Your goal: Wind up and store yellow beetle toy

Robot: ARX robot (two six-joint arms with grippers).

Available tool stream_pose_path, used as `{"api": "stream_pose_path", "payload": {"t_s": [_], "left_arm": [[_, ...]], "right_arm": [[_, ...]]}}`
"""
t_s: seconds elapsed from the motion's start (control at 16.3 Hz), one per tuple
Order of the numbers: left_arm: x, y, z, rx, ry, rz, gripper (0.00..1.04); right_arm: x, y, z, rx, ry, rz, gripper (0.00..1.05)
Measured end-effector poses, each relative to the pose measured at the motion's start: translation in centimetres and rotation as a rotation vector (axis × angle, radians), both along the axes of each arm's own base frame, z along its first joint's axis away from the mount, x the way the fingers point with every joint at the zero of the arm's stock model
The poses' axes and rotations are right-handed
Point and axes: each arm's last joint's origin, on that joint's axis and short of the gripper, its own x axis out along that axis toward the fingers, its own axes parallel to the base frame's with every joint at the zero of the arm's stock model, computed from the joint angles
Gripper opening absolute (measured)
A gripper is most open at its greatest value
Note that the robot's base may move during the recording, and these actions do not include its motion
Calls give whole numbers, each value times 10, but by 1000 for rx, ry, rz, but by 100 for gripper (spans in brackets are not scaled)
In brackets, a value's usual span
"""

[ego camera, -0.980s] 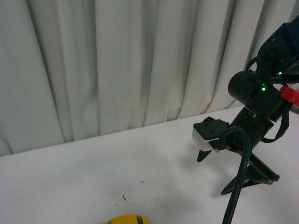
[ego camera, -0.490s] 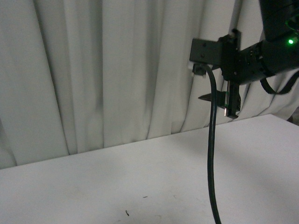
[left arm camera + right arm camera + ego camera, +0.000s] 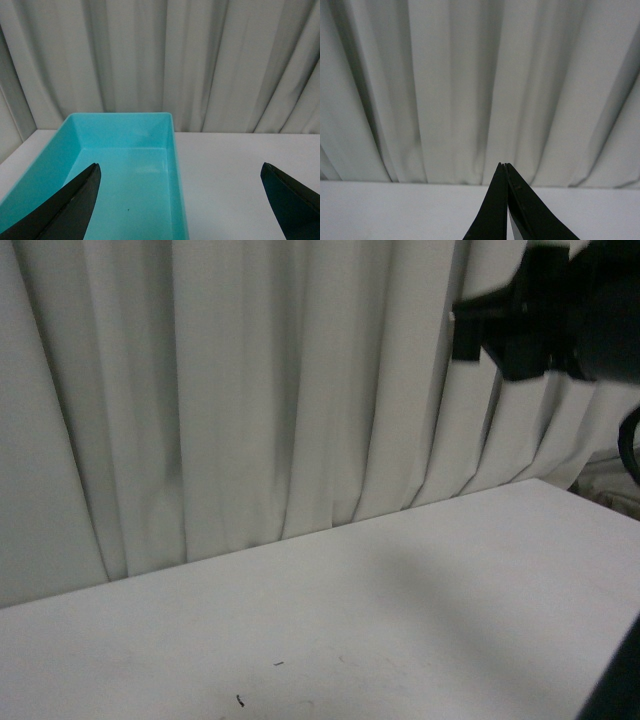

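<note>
The yellow beetle toy is out of view in every current frame. My left gripper (image 3: 180,172) is open, its two black fingertips wide apart, with nothing between them. It hangs over the near end of an empty turquoise bin (image 3: 172,150) and the white table beside it. My right gripper (image 3: 504,165) is shut and empty, its tips pressed together and pointing at the curtain above the table. In the front view only the right arm's dark body (image 3: 560,310) shows, raised at the top right.
A white table (image 3: 400,590) runs up to a pale pleated curtain (image 3: 250,390). A small dark speck (image 3: 240,701) lies on the table near the front edge. The table's right edge shows at the far right.
The right arm has risen from just above the table to the top right of the front view. The front view has shifted, and the yellow toy at its bottom edge is gone from sight.
</note>
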Motion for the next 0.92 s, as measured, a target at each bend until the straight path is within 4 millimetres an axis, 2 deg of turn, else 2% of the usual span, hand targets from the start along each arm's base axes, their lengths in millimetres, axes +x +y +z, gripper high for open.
{"api": "stream_pose_path", "payload": {"t_s": [0.06, 0.12, 0.31, 0.49, 0.92], "left_arm": [[0, 0, 0, 0, 0, 0, 98], [0, 0, 0, 0, 0, 0, 98], [0, 0, 0, 0, 0, -2, 98], [0, 0, 0, 0, 0, 0, 98], [0, 0, 0, 0, 0, 0, 98]], "right_arm": [[-9, -1, -20, 16, 47, -9, 2], [-19, -1, -32, 26, 60, -10, 2], [-33, -1, -36, 33, 13, -9, 2], [-51, -1, -56, 33, 43, -9, 2], [-77, -1, -73, 36, 35, -9, 2]]}}
